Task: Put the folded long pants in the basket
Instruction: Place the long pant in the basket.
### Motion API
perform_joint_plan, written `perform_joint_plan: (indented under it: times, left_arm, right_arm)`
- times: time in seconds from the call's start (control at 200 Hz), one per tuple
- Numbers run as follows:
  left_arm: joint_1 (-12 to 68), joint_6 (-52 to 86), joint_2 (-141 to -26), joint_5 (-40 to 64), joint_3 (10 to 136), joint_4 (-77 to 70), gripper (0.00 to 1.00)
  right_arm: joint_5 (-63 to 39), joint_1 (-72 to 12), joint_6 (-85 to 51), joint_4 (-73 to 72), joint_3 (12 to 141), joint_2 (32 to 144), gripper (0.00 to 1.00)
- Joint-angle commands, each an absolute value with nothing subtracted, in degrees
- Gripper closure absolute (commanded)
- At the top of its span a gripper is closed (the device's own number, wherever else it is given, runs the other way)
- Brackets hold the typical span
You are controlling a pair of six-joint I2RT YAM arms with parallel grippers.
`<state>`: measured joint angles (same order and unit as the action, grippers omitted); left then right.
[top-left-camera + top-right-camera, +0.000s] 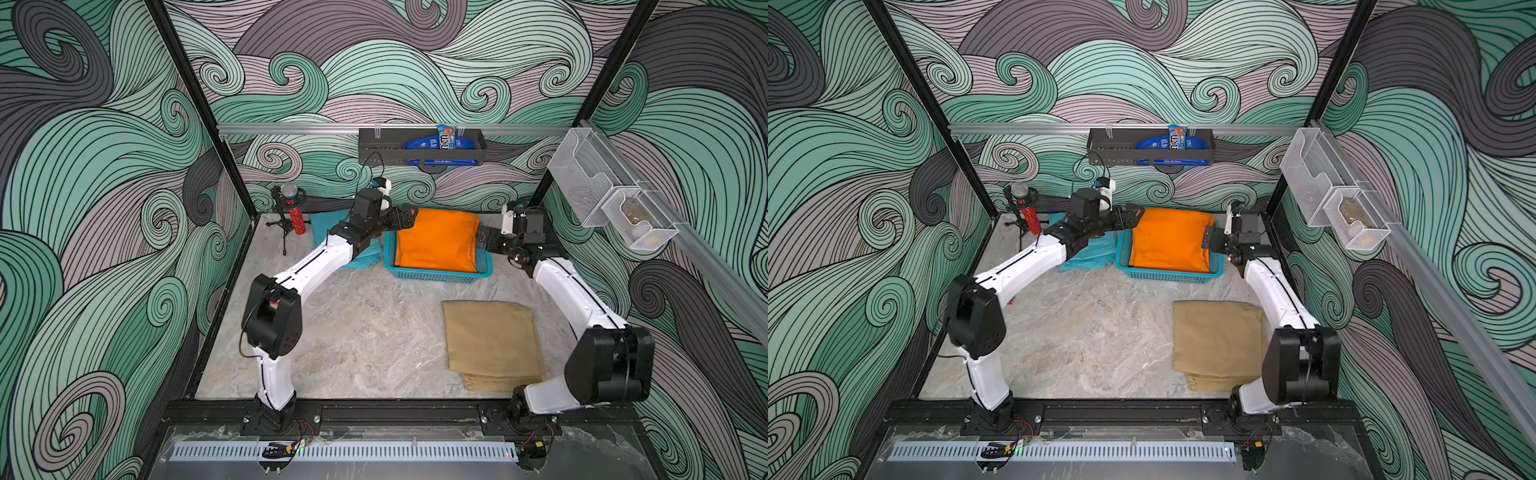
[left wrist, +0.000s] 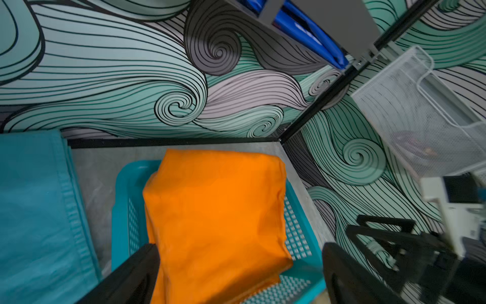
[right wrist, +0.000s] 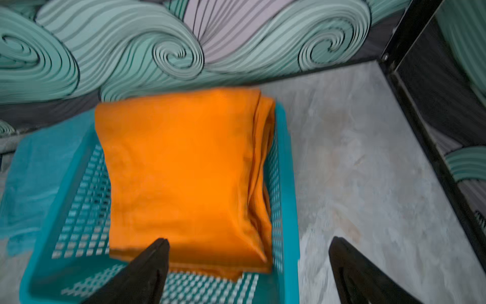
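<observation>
we find the folded bright orange pants (image 1: 436,243) lying in the rectangular turquoise perforated plastic basket (image 1: 440,275), upper centre. the left gripper (image 1: 406,219) and right gripper (image 1: 482,237) flank it, jaws spread, holding nothing. the folded tan khaki pants (image 1: 490,340) lie lower right; the folded teal pants (image 1: 322,226) lie left of the basket.
</observation>
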<state>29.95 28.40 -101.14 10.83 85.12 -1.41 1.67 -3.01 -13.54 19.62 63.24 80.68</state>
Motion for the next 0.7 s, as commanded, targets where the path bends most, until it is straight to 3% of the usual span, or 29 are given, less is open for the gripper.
perform_joint_plan:
  times: [0.0, 0.22, 0.33, 0.415, 0.54, 0.695]
  left_arm:
    - [29.93, 29.19, -92.95, 17.04, 68.31, -7.88, 0.01]
    - [29.66, 29.72, -76.56, 15.81, 43.77, -10.14, 0.01]
    - [29.49, 29.56, -72.15, 15.86, 37.19, -9.48, 0.01]
    - [29.17, 31.52, -70.38, 13.85, 34.55, -7.65, 0.01]
    - [28.01, 32.82, -69.33, 13.18, 33.18, -7.3, 0.01]
    - [26.09, 33.14, -70.2, 13.32, 34.22, -7.11, 0.01]
  right_arm:
    - [-0.65, -9.61, -19.09, 21.03, 52.95, 73.45, 0.07]
    - [2.18, -24.78, -29.67, 19.84, 40.07, 69.34, 0.13]
    - [3.6, -26.75, -30.39, 19.51, 38.68, 71.63, 0.25]
    - [4.99, -27.23, -30.47, 19.32, 38.39, 73.89, 0.33]
    - [6.63, -27.81, -30.94, 18.42, 37.65, 77.26, 0.35]
    - [8.5, -28.67, -31.95, 17.75, 37.44, 82.28, 0.48]
